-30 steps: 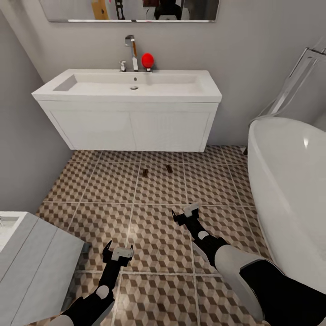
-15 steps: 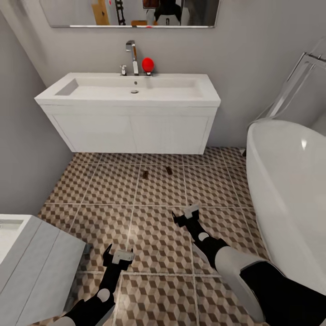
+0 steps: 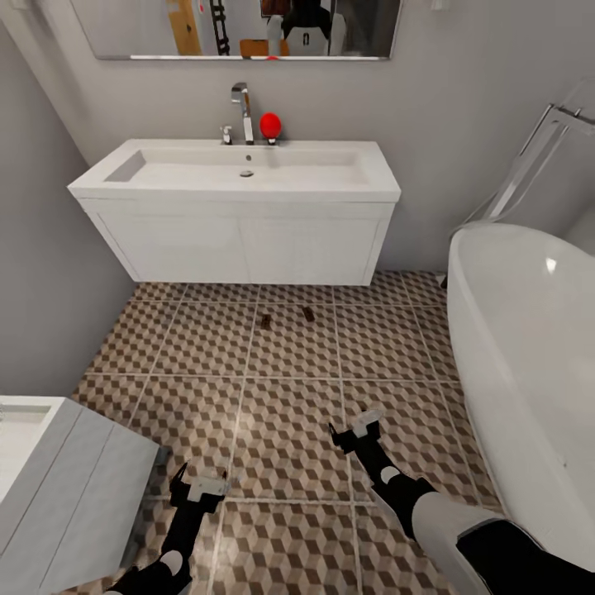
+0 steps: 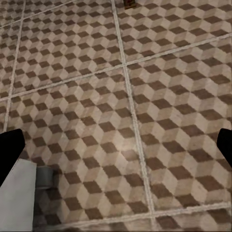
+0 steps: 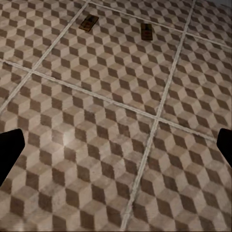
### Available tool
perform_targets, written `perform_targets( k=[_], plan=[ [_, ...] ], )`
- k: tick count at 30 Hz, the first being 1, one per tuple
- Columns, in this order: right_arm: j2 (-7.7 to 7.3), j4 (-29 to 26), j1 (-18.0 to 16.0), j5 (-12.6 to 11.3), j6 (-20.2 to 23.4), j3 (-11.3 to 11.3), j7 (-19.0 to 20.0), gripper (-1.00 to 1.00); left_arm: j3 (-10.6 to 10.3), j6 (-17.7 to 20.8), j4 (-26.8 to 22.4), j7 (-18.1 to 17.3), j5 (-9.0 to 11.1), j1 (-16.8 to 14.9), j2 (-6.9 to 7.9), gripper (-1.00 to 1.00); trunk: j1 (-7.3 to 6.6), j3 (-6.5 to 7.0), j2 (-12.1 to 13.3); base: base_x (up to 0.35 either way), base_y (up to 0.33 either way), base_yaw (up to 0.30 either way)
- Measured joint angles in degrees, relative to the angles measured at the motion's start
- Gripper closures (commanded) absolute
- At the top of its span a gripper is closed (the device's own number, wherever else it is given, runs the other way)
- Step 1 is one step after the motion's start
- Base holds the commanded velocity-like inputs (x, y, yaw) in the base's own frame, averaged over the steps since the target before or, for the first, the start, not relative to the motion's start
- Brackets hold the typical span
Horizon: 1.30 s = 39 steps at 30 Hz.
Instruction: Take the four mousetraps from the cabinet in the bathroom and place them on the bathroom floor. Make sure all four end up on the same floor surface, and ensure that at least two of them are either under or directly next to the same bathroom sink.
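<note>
lying on the bathroom floor (image 3: 281, 430) in the head view, two mousetraps (image 3: 266, 320) sit just in front of the sink (image 3: 240, 169), near its vanity's front edge, likely to meet the sink rule. the left gripper (image 3: 198, 483) and right gripper (image 3: 357, 430) hang spread and empty. the left wrist view catches one trap at the tile's far edge (image 4: 128, 4). the right wrist view shows both on one tile (image 5: 89, 22).

view: backed off | left hand (image 3: 198, 486), right hand (image 3: 355, 430): lower in frame
</note>
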Motion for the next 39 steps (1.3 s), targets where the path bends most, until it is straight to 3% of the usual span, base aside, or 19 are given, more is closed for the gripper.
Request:
perform_targets(
  k=[5, 12, 15, 17, 28, 34, 39],
  plan=[
    [-1.35, 0.01, 3.31, -0.06, -2.15, -0.01, -0.11, -1.00, 0.08, -6.19, 6.57, -0.01, 0.15, 0.56, -0.02, -1.00, -1.10, 0.89, 2.01, 0.000, 0.000, 0.000],
    [-3.76, 0.06, 8.29, -1.35, -4.22, -0.16, -0.16, -1.00, 0.06, -10.91, 10.97, 0.08, 0.04, 2.73, 0.01, -1.00, -2.64, 2.15, 4.81, 0.000, 0.000, 0.000],
    [-4.89, 0.03, 11.57, -2.73, -5.69, -0.24, -0.15, -1.00, 0.07, -12.03, 11.56, 0.08, 0.04, 4.01, 0.04, -1.00, -3.30, 2.69, 6.02, 0.000, 0.000, 0.000],
    [-5.50, 0.16, 13.95, -4.89, -9.30, -0.49, -0.14, -1.00, 0.33, -13.41, 13.12, -0.03, 0.24, 6.08, 0.40, -1.00, -3.74, 3.04, 6.82, 0.000, 0.000, 0.000],
    [-5.69, 0.23, 20.87, -6.69, -12.07, -0.48, -0.32, -1.00, 0.54, -22.89, 17.99, 0.27, 0.19, 9.72, 1.34, -1.00, -6.15, 5.03, 11.23, 0.000, 0.000, 0.000],
    [-5.40, 0.21, 23.38, -7.82, -12.89, -0.51, -0.54, -1.00, 0.91, -24.23, 18.25, 0.40, 0.20, 10.12, 0.63, -1.00, -7.47, 6.11, 13.64, 0.000, 0.000, 0.000],
    [-4.93, 0.20, 25.52, -11.33, -13.15, -0.59, -2.07, -1.00, 2.24, -24.33, 18.28, 0.39, 1.65, 10.17, 0.57, -1.00, -8.57, 7.00, 15.65, 0.000, 0.000, 0.000]
  ],
)
